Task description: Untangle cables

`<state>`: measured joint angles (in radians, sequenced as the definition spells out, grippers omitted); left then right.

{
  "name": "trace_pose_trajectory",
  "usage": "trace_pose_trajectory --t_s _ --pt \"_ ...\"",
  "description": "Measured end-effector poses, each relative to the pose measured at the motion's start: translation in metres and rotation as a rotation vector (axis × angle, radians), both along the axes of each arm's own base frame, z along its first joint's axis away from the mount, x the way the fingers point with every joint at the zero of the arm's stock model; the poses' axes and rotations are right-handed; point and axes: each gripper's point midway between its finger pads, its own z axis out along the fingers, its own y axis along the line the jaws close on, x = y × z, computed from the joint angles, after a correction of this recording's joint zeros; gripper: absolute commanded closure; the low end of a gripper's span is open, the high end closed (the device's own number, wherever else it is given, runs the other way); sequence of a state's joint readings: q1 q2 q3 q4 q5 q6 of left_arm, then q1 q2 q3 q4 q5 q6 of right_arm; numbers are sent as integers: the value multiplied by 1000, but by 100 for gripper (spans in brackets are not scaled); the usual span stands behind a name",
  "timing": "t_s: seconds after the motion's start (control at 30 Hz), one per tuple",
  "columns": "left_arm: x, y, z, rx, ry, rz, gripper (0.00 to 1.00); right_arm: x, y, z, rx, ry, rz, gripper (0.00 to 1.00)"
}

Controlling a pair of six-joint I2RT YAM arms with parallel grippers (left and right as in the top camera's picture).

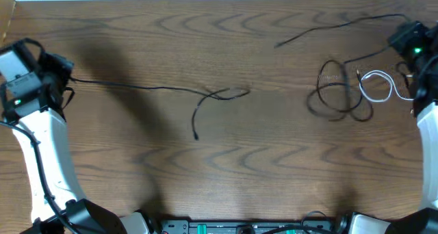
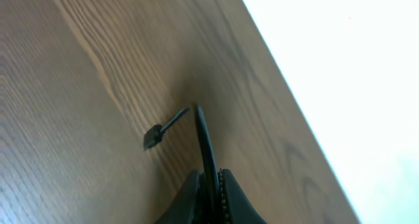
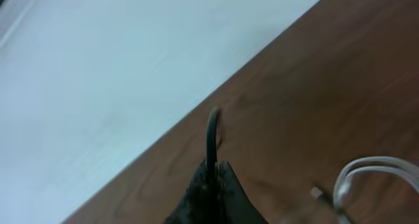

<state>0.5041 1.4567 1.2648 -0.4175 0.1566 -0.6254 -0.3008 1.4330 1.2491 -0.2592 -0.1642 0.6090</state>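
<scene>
My left gripper [image 1: 63, 73] at the far left is shut on one long black cable [image 1: 144, 87]. This cable runs right to a small loop [image 1: 229, 94] and a loose end [image 1: 196, 135]. In the left wrist view the jaws [image 2: 211, 185] pinch the cable [image 2: 203, 135], and its plug end [image 2: 152, 139] hangs above the wood. My right gripper [image 1: 405, 48] at the far right is shut on another black cable [image 3: 211, 135], with the jaws [image 3: 212, 178] closed round it. A black coil [image 1: 335, 90] and a white cord [image 1: 376, 87] lie beside it. The white cord also shows in the right wrist view [image 3: 366, 175].
The black cord [image 1: 328, 25] at the far right of the wooden table [image 1: 219, 165] is part of the cable my right gripper holds. The table's far edge [image 1: 219, 0] meets a white surface. The arm bases stand at the front corners.
</scene>
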Motion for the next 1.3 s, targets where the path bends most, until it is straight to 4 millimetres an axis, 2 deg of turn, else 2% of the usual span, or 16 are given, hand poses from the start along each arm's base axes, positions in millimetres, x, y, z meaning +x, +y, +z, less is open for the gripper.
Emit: trace_pose_trajectory --t_s 0.13,0.27,0.33,0.4,0.43,0.5,0.53,0.6,0.67,0.77,1.0,1.07,1.1,1.13,1.2,1.3 --pt "-12 8 -8 -32 35 31 93 -4 -18 11 -36 -17 -1 99" --pt "-9 -66 -31 -66 169 -205 93 -24 -24 -22 -174 172 30 99" --pt "-9 -120 -42 -52 243 -395 92 -45 -47 -54 -279 363 -45 99" --pt "-10 -151 -45 -31 271 -505 92 -56 -67 -73 -348 479 -119 99" --pt "-13 -165 -48 -22 295 -552 92 -61 -75 -80 -375 525 -147 92" --pt "-16 -199 -50 4 314 -664 85 -65 -81 -89 -400 577 -166 56" --pt "-17 -219 -50 26 316 -736 60 -61 -75 -90 -393 562 -112 44" --pt "-21 -245 -51 66 322 -843 35 -49 -38 -97 -348 517 138 39" --pt "-26 -259 -53 86 335 -895 27 -49 -3 -103 -283 483 335 37" --pt "-33 -262 -57 107 368 -926 24 -52 22 -111 -240 459 458 34" --pt "-37 -258 -60 122 397 -919 25 -62 35 -193 -168 539 526 38" --pt "-38 -257 -60 122 401 -918 24 -59 34 -211 -161 548 529 49" --pt "-38 -257 -60 122 401 -918 25 -57 33 -219 -158 550 531 64" --pt "-38 -257 -60 122 402 -918 24 -54 32 -230 -149 557 530 99" --pt "-39 -257 -61 121 405 -918 24 -50 31 -245 -129 567 518 99" --pt "-41 -256 -62 119 416 -917 25 -45 19 -239 -116 560 433 99"
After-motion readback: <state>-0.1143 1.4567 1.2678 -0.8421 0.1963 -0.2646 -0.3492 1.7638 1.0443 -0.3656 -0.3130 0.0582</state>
